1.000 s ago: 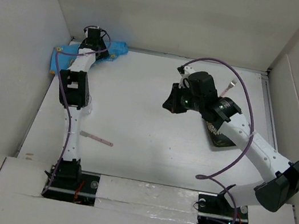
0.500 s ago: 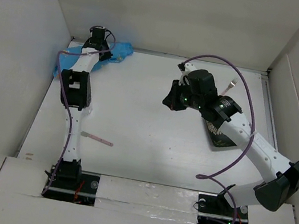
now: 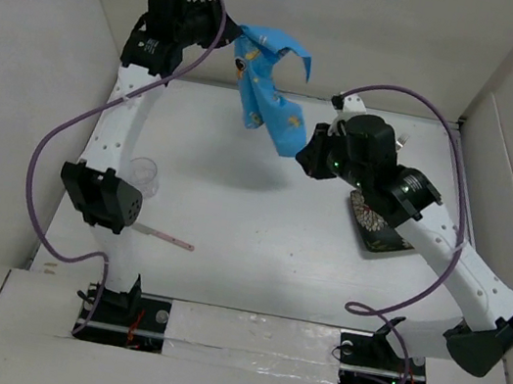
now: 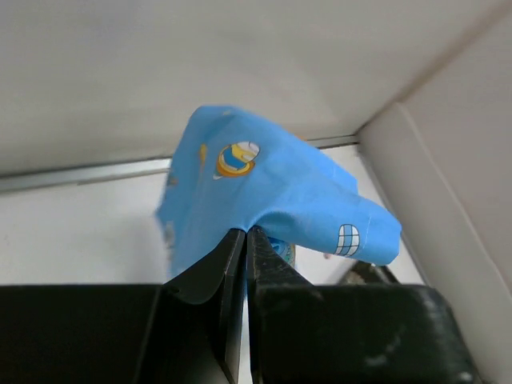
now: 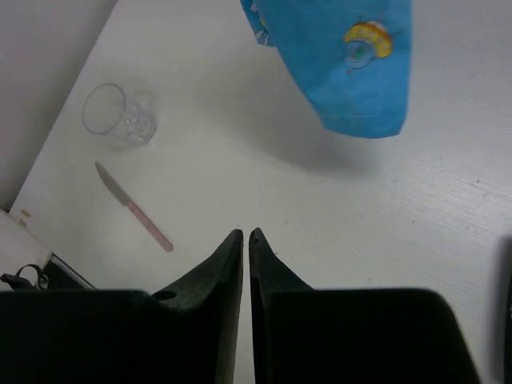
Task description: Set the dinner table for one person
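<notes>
My left gripper (image 3: 226, 36) is shut on the blue cartoon-print placemat (image 3: 270, 92) and holds it high above the far side of the white dinner table (image 3: 234, 208); the cloth hangs down crumpled. In the left wrist view the jaws (image 4: 246, 232) pinch a fold of the placemat (image 4: 264, 184). My right gripper (image 3: 304, 157) is shut and empty, just right of the hanging cloth's lower end. In the right wrist view its tips (image 5: 246, 234) hover over bare table, with the placemat (image 5: 344, 56) ahead.
A clear glass (image 3: 143, 173) (image 5: 118, 116) stands at the left. A pink-handled knife (image 3: 167, 237) (image 5: 132, 206) lies near the front left. A patterned dark plate (image 3: 379, 232) sits at the right under my right arm. White walls enclose the table.
My left arm has risen from the far left corner, lifting the placemat off the table and carrying it right. My right gripper has moved slightly toward the back.
</notes>
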Tool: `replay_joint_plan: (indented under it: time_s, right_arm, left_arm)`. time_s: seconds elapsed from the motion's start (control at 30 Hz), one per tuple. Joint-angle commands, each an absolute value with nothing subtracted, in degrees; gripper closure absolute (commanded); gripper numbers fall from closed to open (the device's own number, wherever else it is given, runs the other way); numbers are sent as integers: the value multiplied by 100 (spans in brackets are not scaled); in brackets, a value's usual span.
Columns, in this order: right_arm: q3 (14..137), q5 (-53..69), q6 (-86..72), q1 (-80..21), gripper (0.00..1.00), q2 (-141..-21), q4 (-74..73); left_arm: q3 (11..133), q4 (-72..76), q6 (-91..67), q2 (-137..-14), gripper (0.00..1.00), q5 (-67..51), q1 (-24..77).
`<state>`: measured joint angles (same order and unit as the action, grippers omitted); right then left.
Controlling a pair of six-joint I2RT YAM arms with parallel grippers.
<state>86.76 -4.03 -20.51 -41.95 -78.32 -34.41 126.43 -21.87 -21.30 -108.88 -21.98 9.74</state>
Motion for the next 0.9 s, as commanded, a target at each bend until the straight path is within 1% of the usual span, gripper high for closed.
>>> replay_joint_plan:
  time_s: [0.0, 0.03, 0.1, 0.13, 0.23, 0.33, 0.37, 0.4, 0.47, 0.5, 0.53, 0.63, 0.67, 0.7, 0.8, 0.83, 0.87]
  right_arm:
    - [8913, -878, -1986, -4070, 77, -7445, -3182]
    - [8886, -905, -2021, -4017, 62, -7436, -3182]
    - [8825, -835, -2074, -3798, 49, -7453, -3182]
    - [8685, -765, -2100, -3640, 39, -7497, -3121]
    - [8395, -616, -2153, -3393, 31, -7602, -3103]
    - [8034, -274, -2250, -3094, 30, -7787, -2725]
    - [7763, -185, -2337, -3094, 34, -7839, -2516]
    - [7648, -115, -2373, -3033, 61, -7996, -2444]
    - [7384, 156, -2469, -3032, 95, -8147, -2338]
    - [7305, 184, -2487, -3032, 100, -8217, -2320]
    - [7217, 289, -2487, -3093, 100, -8357, -2251]
    - [6953, 247, -2522, -3365, 100, -8603, -2013]
    - [6909, 237, -2592, -3427, 96, -8691, -1830]
    - [6934, 237, -2601, -3480, 79, -8788, -1802]
    - [7048, 342, -2768, -3743, 51, -9367, -1688]
    - [7266, 299, -2856, -3918, 46, -9700, -1688]
    - [7269, 299, -2917, -4016, 46, -9860, -1688]
  left_arm:
    - [12665, -2180, -2162, -10688, 100, -3269, 984]
    - [12604, -2171, -2206, -10757, 100, -3391, 984]
    - [12612, -2364, -2162, -10924, 100, -3358, 984]
    - [12508, -2303, -2223, -11073, 100, -3288, 984]
    - [12087, -1997, -2478, -11380, 100, -3374, 1037]
    - [11752, -1513, -2855, -11697, 100, -2980, 1151]
    - [11707, -1338, -2970, -11777, 100, -2927, 1204]
    - [11629, -1232, -3223, -11856, 100, -2892, 1204]
    - [11575, -986, -3383, -11953, 100, -2901, 1475]
    - [11558, -958, -3419, -11953, 100, -2787, 1572]
    - [11523, -915, -3436, -11936, 100, -2525, 1660]
    - [11067, -485, -3883, -11857, 100, -2504, 1775]
    - [10900, -135, -4007, -11813, 100, -2496, 1775]
    - [10777, -62, -4095, -11786, 100, -2479, 1775]
    - [10871, -210, -4043, -11812, 100, -2242, 1775]
    - [10994, -359, -3956, -11882, 100, -2085, 1775]
    - [10995, -413, -3912, -11883, 100, -2083, 1775]
